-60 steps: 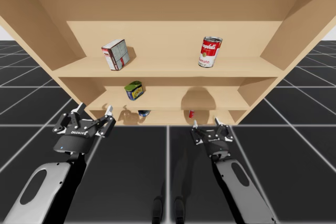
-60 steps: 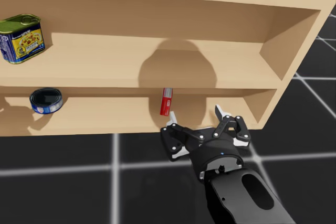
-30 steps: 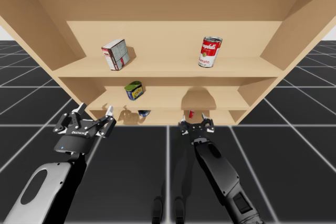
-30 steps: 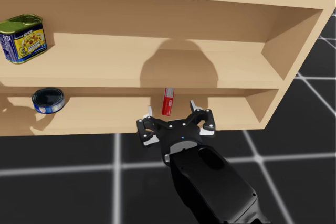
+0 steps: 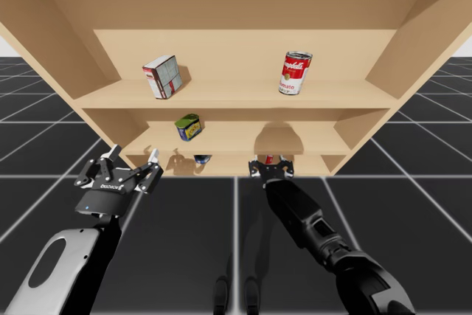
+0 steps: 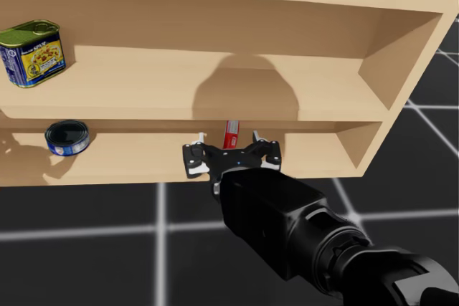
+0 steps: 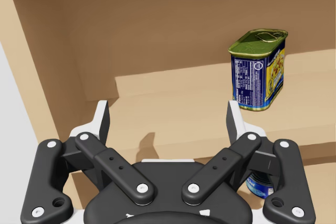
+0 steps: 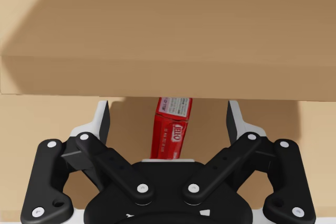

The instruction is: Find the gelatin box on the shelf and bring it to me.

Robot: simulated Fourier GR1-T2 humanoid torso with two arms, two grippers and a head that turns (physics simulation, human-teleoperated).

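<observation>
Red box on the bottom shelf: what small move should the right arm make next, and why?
Probably ease the right tool forward into the bottom shelf: its fingers stand open and the red box stands centred ahead of them, touched from neither side.

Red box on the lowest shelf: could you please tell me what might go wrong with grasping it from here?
The red box stands upright and thin just ahead of my open right gripper; one finger touching first could topple it. The shelf board hangs low above it, so lifting early might knock the box against that edge.
</observation>
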